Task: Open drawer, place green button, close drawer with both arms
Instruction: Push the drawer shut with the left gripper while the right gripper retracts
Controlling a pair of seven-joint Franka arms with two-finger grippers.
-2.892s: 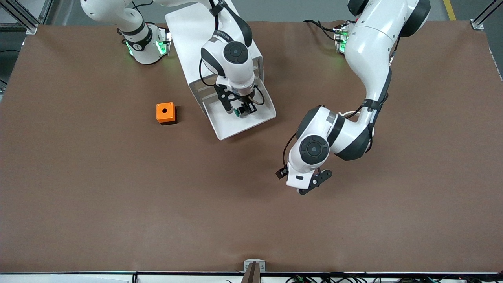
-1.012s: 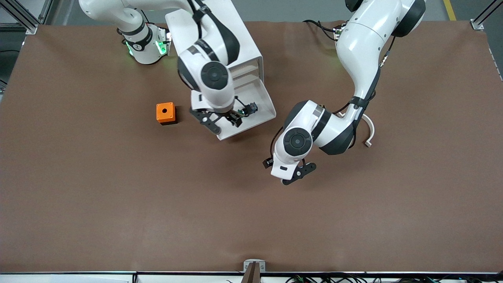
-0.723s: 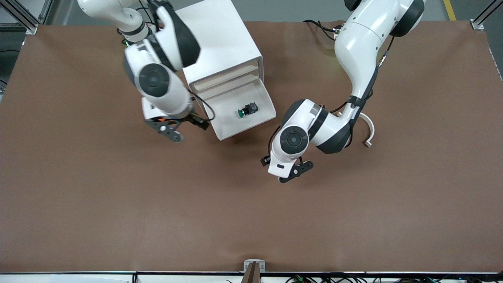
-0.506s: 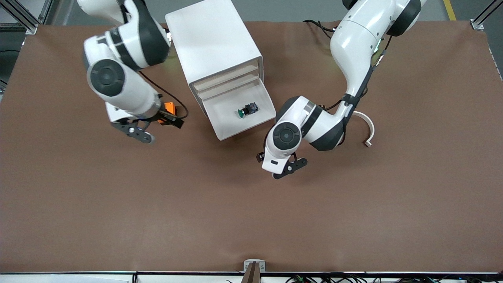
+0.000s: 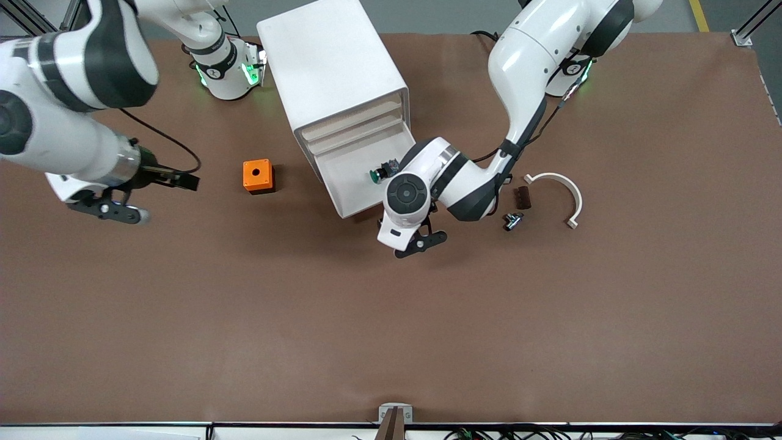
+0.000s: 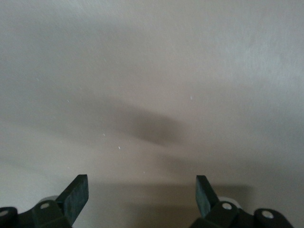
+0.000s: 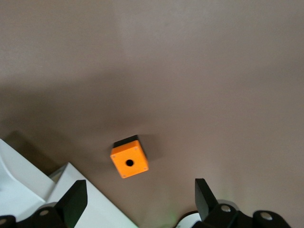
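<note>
in the pulled-out drawer (image 5: 354, 177), the button (image 5: 380, 173); both end effectors wide open, empty

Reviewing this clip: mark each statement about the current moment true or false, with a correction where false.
1. The button lies in the open drawer. True.
2. The right gripper holds the orange box. False: it is open and empty, over bare table toward the right arm's end.
3. The left gripper is open over the table just off the drawer's front. True.
4. All four drawers of the cabinet are shut. False: one is pulled out.
</note>
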